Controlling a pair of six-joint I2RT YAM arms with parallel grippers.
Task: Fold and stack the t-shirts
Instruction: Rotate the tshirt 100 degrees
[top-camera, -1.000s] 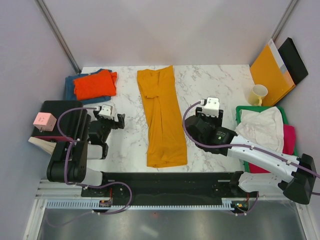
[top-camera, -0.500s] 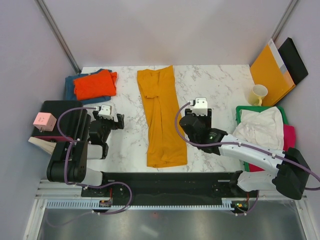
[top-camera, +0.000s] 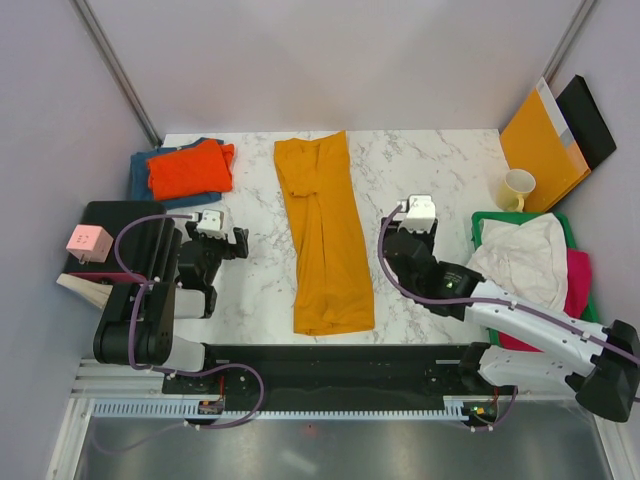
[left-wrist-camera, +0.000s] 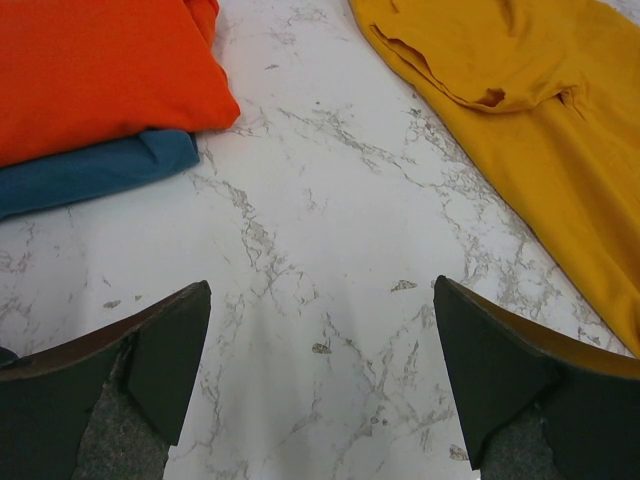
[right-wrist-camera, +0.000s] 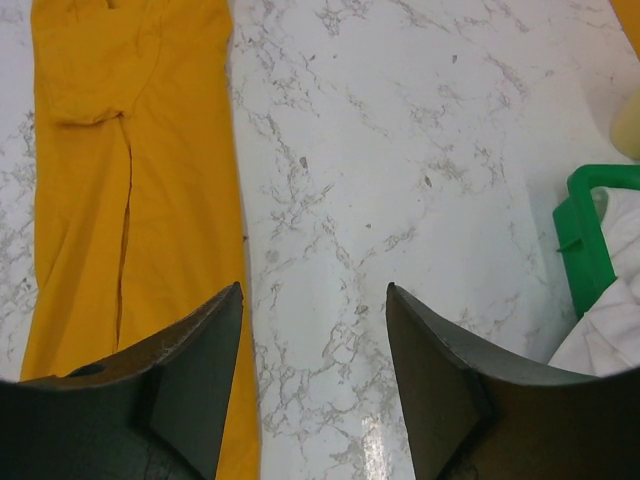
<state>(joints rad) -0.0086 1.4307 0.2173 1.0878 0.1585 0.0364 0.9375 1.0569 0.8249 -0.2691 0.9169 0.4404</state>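
Top external view has the mustard-yellow t-shirt (top-camera: 322, 235) lying as a long folded strip down the middle of the marble table (top-camera: 440, 165), the orange t-shirt (top-camera: 188, 168) stacked on the teal-blue t-shirt (top-camera: 140, 175) well to its left, and the white t-shirt (top-camera: 520, 255) and magenta t-shirt (top-camera: 578, 275) heaped in a green bin (top-camera: 483, 216) well to its right. The left gripper (left-wrist-camera: 320, 340) hangs left of that strip and the right gripper (right-wrist-camera: 315, 330) just right of it, both released, jaws spread over marble.
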